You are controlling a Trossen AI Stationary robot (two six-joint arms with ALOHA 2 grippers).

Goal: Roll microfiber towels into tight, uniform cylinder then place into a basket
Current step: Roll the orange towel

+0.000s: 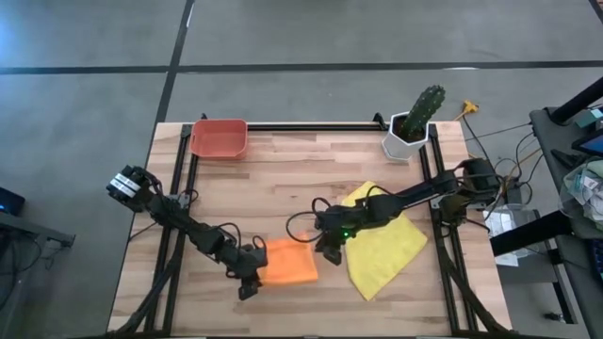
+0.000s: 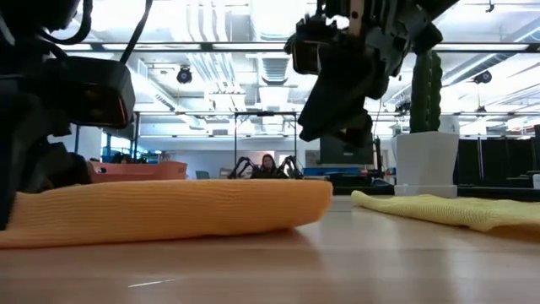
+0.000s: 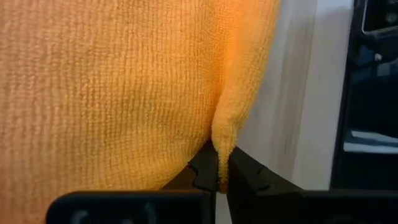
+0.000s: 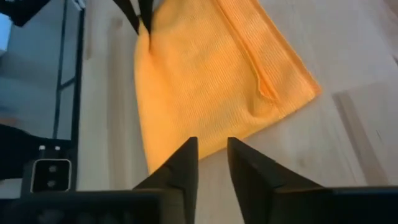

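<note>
The orange microfiber towel (image 1: pixel 289 262) lies folded and flat on the table near its front edge. My left gripper (image 1: pixel 251 281) is at the towel's near left corner, shut on it. My right gripper (image 1: pixel 328 250) hangs above the table by the towel's right edge, fingers a little apart with nothing between them (image 4: pixel 211 155). It is raised clear of the cloth in the low view (image 2: pixel 337 110). The yellow towel (image 1: pixel 382 247) lies spread flat to the right, under my right arm. The red-orange basket (image 1: pixel 219 138) stands at the far left. My left gripper pinches the orange towel's near left corner (image 3: pixel 222 158) between its two fingers. The fingers slant down from the table's left. The cloth puckers into a ridge at the pinch, and the rest of the towel (image 2: pixel 169 211) lies on the table. One layer or several, I cannot tell.
A white pot with a green cactus (image 1: pixel 412 127) stands at the far right. A black rail frame (image 1: pixel 311 125) runs along the table's far edge and down both sides. Bare wood lies between the basket and the towels.
</note>
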